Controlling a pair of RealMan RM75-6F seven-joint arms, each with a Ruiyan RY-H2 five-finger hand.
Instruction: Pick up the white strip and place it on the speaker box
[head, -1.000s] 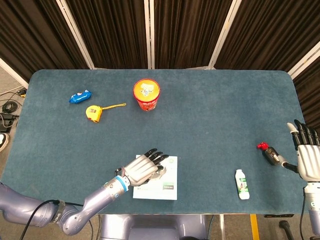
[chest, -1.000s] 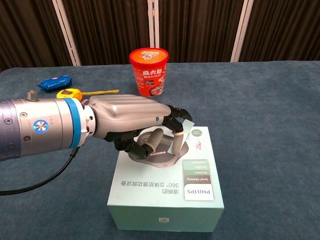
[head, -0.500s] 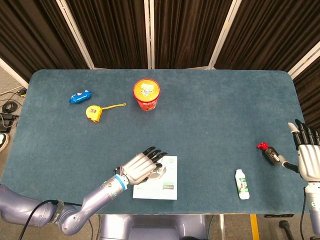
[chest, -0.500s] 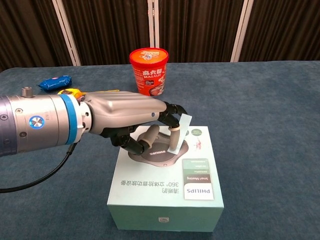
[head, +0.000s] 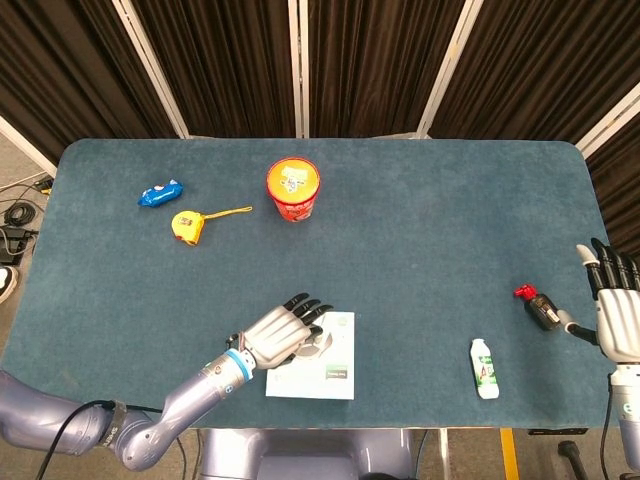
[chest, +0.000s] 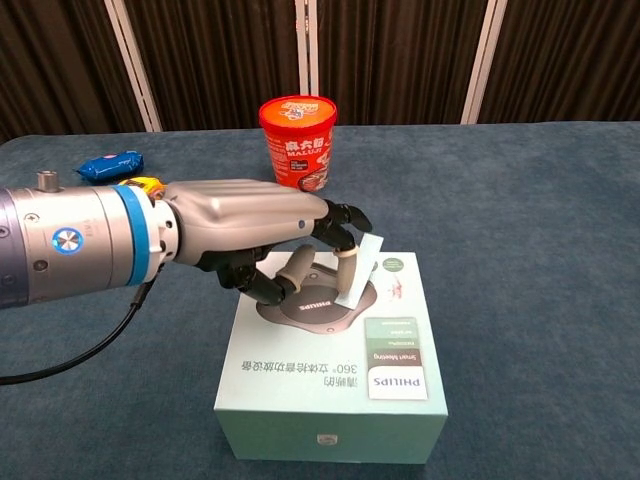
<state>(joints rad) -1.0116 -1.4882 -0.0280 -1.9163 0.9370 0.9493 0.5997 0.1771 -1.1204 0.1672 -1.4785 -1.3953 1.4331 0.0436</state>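
Since a second ago the left hand (chest: 262, 240) has stayed almost in place, holding the thin white paper strip (chest: 358, 271) above the pale green cardboard speaker box (chest: 335, 390).

The left hand's fingers are curled together, and the strip is pinched between the thumb and the dark fingertips (chest: 342, 217); it hangs tilted over the grey round speaker picture on the box lid, its lower end at or just above the lid. The box sits at the near edge of the blue felt tabletop (head: 420, 230). The right hand (head: 618, 310) hovers beyond the tabletop's far right edge, fingers spread apart and holding nothing, near a small black bottle with a red cap (head: 538, 306). A small white bottle (head: 485, 367) lies nearby. A red instant-noodle cup (head: 293, 189), a yellow tape measure (head: 187, 224) and a blue snack packet (head: 160, 193) stand further back.
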